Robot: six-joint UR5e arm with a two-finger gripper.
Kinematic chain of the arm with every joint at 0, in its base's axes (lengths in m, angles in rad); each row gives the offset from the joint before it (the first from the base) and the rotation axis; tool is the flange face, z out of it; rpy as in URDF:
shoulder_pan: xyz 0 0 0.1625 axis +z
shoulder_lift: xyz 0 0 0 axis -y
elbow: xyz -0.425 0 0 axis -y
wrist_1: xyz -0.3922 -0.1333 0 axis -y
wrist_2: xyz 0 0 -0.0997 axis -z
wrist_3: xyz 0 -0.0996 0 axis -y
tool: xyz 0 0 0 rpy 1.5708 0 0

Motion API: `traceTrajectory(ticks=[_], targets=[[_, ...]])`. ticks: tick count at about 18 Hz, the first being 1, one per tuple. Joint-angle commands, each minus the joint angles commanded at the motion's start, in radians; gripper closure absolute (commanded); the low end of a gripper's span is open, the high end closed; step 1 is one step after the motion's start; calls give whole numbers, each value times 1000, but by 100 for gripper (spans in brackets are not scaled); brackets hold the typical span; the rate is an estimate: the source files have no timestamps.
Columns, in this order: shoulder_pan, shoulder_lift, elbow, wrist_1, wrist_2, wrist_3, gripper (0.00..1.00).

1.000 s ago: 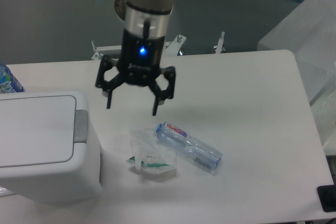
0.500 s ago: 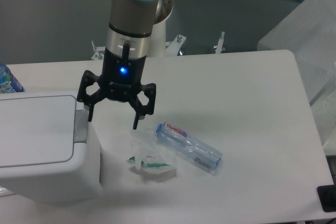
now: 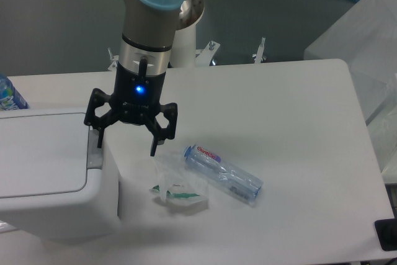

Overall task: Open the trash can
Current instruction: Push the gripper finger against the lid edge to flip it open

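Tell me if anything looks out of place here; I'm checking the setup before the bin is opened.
Yes: a plastic bottle lies on its side on the table, with a crumpled clear wrapper next to it, both outside the trash can. The trash can's lid is closed. The open gripper hovers by its grey latch.

Dim, cool overhead light leaves the scene soft and slightly grainy, with a blue cast. A blue indicator glows just above the gripper [image 3: 126, 144], and soft shadows fall on the table [image 3: 291, 128] below it.
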Motion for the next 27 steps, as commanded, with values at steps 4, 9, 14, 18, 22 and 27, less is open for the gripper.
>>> traceTrajectory(ticks=[4, 9, 14, 18, 22, 27], targets=[[-5, -6, -2, 17, 3, 2, 0], [-8, -14, -3, 18, 5, 2, 0], [-9, -17, -6, 20, 5, 3, 0], [-8, -17, -6, 25, 5, 9, 0], [-8, -18, -9, 28, 6, 11, 0], [-9, -18, -15, 28, 6, 11, 0]])
